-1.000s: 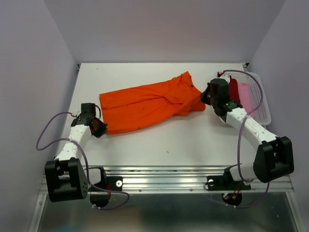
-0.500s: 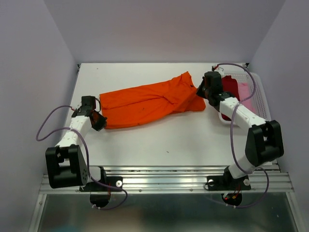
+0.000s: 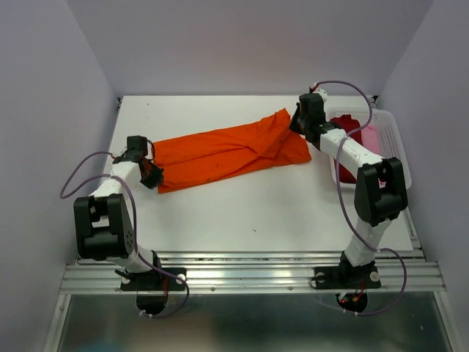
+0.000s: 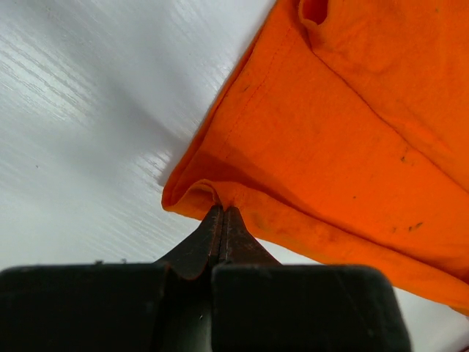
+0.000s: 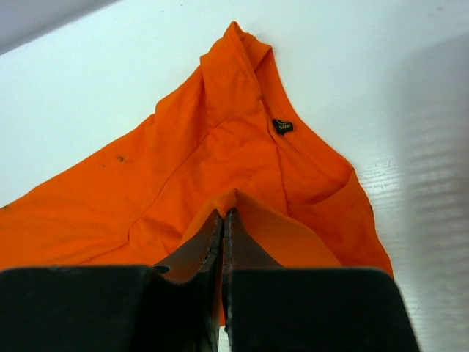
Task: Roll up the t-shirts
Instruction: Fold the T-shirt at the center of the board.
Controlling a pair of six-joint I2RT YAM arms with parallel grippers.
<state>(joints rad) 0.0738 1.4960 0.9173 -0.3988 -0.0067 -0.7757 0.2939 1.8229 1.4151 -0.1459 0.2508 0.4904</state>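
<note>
orange shirt (image 3: 227,150) laid on table (image 3: 256,213), spread lengthwise between both grippers. left end pinched by left gripper (image 3: 152,176), jaws pressed together on folded hem. far-right edge pinched by right gripper (image 3: 296,126), jaws likewise closed on cloth fold. dark red bundle (image 3: 350,126) and pink bundle (image 3: 371,139) seen in basket (image 3: 399,158), right of shirt.

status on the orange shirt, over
Left gripper shut on orange shirt. Right gripper shut on its other end. Shirt stretched out, unrolled. Basket off to side.

White table (image 3: 242,213) w/ pale lilac walls (image 3: 249,44), 3 sides.
</note>
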